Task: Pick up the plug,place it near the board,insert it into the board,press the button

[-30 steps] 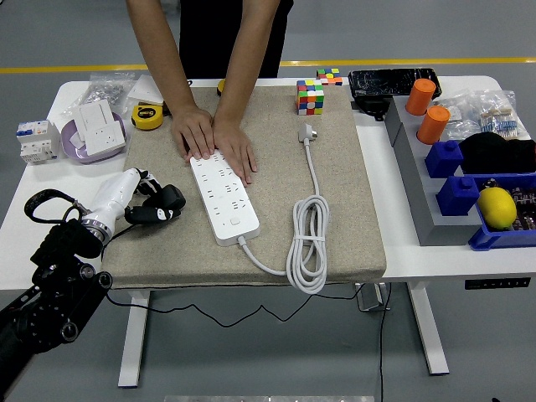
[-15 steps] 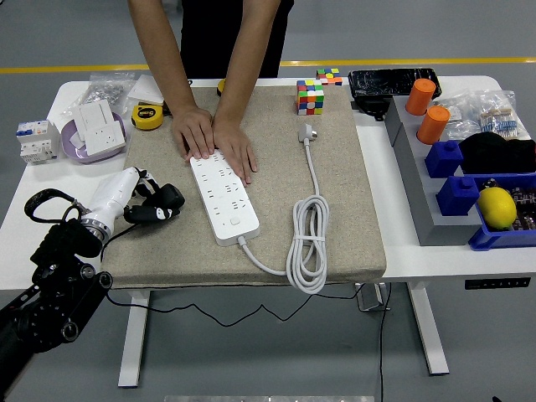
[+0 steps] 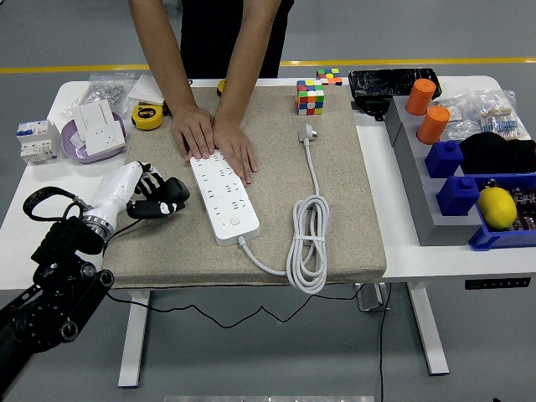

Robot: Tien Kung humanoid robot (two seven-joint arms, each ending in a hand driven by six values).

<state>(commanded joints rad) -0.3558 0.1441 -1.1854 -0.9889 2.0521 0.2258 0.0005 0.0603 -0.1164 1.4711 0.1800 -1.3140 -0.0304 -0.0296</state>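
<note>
A white power strip (image 3: 223, 194) lies lengthwise on the beige mat (image 3: 352, 209). A person's two hands (image 3: 213, 138) press flat on its far end. Its white cable coils (image 3: 307, 243) at the mat's front right and runs up to the grey plug (image 3: 307, 132), which lies loose near the mat's far edge. My left hand (image 3: 159, 198) hovers over the mat's left part, left of the strip, with its black fingers curled and nothing in them. The right arm does not show.
A Rubik's cube (image 3: 310, 97) stands just behind the plug. A yellow tape measure (image 3: 147, 116) and white socket parts (image 3: 95, 130) sit at the far left. Grey shelving with orange cylinders (image 3: 427, 111), blue blocks (image 3: 444, 158) and a lemon (image 3: 497, 207) fills the right side.
My left hand has moved a little up and to the right, closer to the power strip. The person's hands, the strip and the plug have stayed put.
</note>
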